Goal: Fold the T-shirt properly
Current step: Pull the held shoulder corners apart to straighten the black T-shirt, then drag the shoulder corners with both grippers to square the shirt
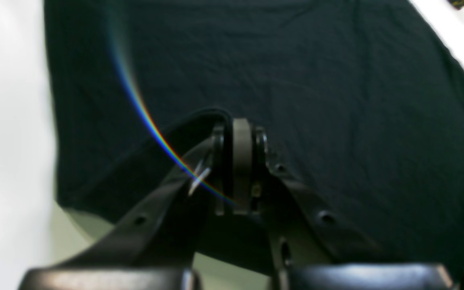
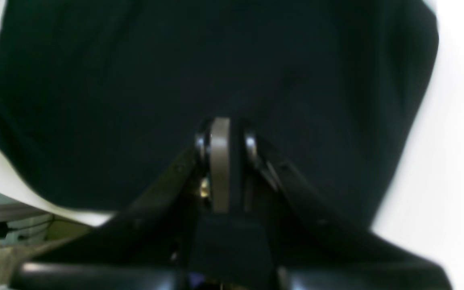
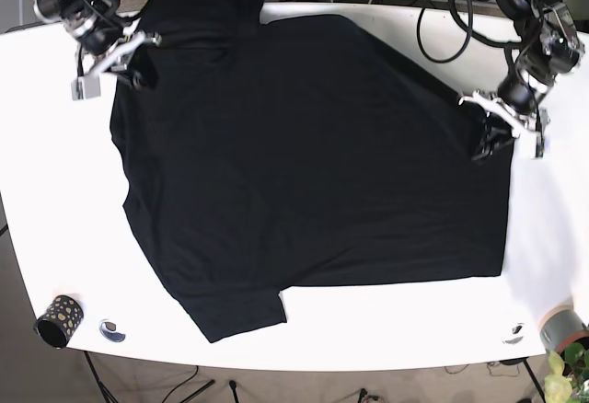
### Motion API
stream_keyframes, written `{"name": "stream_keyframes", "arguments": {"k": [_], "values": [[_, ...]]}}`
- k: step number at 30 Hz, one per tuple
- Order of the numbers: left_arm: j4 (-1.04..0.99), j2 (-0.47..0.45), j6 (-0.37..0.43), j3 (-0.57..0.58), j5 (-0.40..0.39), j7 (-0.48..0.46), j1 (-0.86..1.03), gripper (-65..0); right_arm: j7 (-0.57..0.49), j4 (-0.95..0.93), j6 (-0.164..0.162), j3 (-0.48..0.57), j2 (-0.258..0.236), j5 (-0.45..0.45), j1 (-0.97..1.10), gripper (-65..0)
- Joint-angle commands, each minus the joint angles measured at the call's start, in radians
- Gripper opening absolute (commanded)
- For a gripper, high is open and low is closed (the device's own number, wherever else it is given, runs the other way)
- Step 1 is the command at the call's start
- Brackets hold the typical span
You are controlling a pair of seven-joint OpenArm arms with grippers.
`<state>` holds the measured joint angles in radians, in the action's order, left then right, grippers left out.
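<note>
The left gripper (image 1: 238,161) has its jaws pressed together on a lifted fold of the black T-shirt (image 3: 304,164), at the cloth's edge on the base view's right. The right gripper (image 2: 224,161) pinches dark fabric likewise, near the far corner on that view's left (its wrist picture is blurred). The shirt lies spread across the white table (image 3: 55,191). Gripping two opposite edges probably serves to lift and carry the cloth over evenly for a fold.
</note>
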<state>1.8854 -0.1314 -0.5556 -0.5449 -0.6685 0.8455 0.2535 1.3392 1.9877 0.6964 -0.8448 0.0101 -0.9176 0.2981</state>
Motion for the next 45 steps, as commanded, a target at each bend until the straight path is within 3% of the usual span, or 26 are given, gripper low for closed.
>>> {"name": "stream_keyframes", "arguments": {"k": [1,8,10,15,17,24,36,45], "values": [[0.015,-0.012,-0.005,-0.008,0.002,-0.024,-0.026,-64.9,-0.013,0.009,0.002,0.022,-0.019,-0.007,-0.032,-61.4],[0.015,-0.012,-0.005,-0.005,0.043,-0.022,-0.05,-64.9,-0.013,-0.009,0.002,0.043,-0.049,0.045,-0.053,-59.8],[0.015,-0.009,-0.005,-0.005,0.065,-0.022,-0.047,-64.9,-0.013,-0.008,0.002,0.037,-0.054,0.045,-0.033,-53.3],[0.012,-0.006,-0.005,-0.008,0.085,-0.022,-0.016,-65.0,-0.016,-0.008,0.002,0.017,-0.071,0.045,0.068,-28.4],[0.001,-0.006,-0.005,-0.007,0.085,-0.022,-0.016,-65.0,-0.016,-0.008,0.002,-0.012,-0.063,0.044,0.094,-24.6],[-0.045,-0.006,-0.005,-0.007,0.083,-0.022,-0.016,-65.0,-0.016,-0.015,0.002,-0.093,-0.043,0.05,0.155,-23.8],[-0.05,-0.006,-0.005,-0.005,0.085,-0.022,-0.016,-65.0,-0.017,-0.201,0.002,-0.098,-0.089,0.159,0.118,-23.5],[-0.05,-0.007,-0.005,-0.004,0.085,-0.022,-0.016,-65.0,-0.019,-0.215,0.002,-0.098,-0.08,0.243,0.1,-23.3]]}}
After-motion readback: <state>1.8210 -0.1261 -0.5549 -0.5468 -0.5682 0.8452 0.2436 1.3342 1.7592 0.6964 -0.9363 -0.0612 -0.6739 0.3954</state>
